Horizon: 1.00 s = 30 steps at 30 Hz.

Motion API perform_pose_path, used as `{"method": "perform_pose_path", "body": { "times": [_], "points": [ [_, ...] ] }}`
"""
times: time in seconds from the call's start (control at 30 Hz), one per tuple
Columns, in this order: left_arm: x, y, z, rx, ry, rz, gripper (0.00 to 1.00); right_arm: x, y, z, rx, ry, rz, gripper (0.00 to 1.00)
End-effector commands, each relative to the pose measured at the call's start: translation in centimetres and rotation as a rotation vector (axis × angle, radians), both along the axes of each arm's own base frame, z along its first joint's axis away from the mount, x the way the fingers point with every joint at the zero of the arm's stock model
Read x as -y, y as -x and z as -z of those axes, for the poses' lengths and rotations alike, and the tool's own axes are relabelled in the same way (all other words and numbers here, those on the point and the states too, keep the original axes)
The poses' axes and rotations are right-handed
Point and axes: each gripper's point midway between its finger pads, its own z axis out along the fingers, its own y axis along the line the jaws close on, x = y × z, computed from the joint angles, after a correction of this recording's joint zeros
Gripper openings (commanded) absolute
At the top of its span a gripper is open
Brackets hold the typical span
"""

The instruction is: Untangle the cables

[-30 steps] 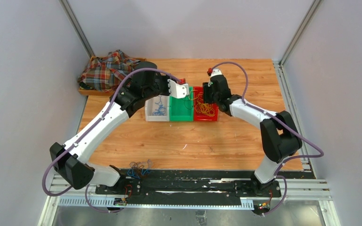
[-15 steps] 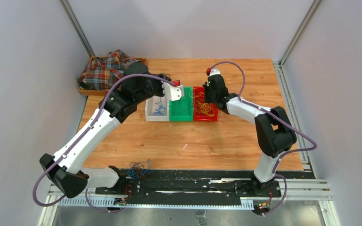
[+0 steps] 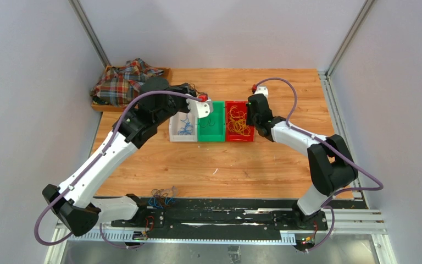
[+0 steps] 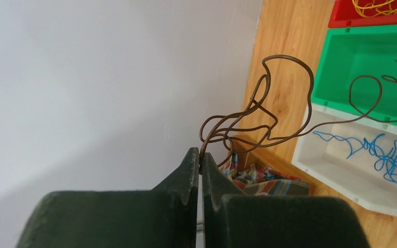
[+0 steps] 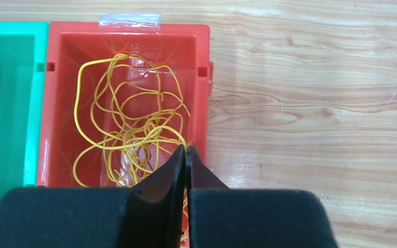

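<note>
Step in hand, as I read it: sorting strands by colour. Dark brown cable (image 4: 269, 98) is pinched in the fully shut left gripper (image 4: 200, 160). Its loops are raised in the air, the free end trailing over the green bin (image 4: 372, 32), next to the white bin (image 4: 306, 150) of blue cables (image 4: 387, 155). The right gripper (image 5: 186, 155) is closed too, tips just above the red bin (image 5: 129, 28), a strand of the yellow cables (image 5: 129, 134) apparently nipped. Next move calls for lowering the dark cable into green and releasing; trailing end may snag.
</note>
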Motion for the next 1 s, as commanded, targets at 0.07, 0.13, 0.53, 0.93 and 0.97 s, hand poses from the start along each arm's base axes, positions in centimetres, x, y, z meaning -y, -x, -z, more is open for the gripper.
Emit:
{"method": "perform_pose_path", "body": {
  "times": [0.07,0.13,0.53,0.93,0.97],
  "points": [
    [2.3,-1.6,0.4,0.015,0.013,0.009,0.00,1.2,-0.3,0.5,-0.025,0.049,0.073,0.01],
    [2.8,-2.3,1.1,0.012,-0.005,0.009,0.00,0.1,-1.4,0.7,-0.032,0.060,0.041,0.01],
    [3.7,-4.3,4.4,-0.031,-0.078,-0.009,0.00,-5.2,-4.5,3.4,-0.074,0.082,-0.085,0.01],
    [5.7,-6.4,8.7,-0.209,0.035,-0.090,0.00,-4.4,-4.3,-1.9,-0.005,-0.075,-0.002,0.57],
    [5.7,-6.5,9.2,-0.229,0.047,-0.102,0.00,-4.5,-4.0,-2.9,-0.005,-0.122,-0.003,0.59]
  ]
}}
